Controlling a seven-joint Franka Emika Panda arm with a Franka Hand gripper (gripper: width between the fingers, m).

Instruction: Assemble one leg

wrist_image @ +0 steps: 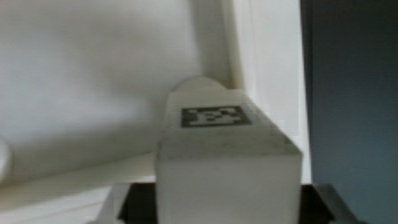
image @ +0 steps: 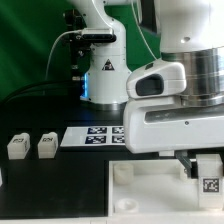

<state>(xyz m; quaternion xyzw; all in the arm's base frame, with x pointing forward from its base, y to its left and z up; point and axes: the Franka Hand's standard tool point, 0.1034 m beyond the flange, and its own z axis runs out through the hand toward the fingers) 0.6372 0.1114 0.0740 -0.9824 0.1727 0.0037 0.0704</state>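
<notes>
Wrist view: the leg (wrist_image: pixel 224 150) (tag visible) sits in the claw (wrist_image: pixel 224 190).

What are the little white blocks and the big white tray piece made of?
The leg in the fingers and the loose legs look like matte white plastic, with no grain or shine; each tag seems printed. The tray piece looks alike, though paint cannot be excluded.

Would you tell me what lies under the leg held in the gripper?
Under the leg in the gripper is the white tray-like piece. The leg covers the spot directly beneath it, so any corner socket there cannot be seen.
</notes>
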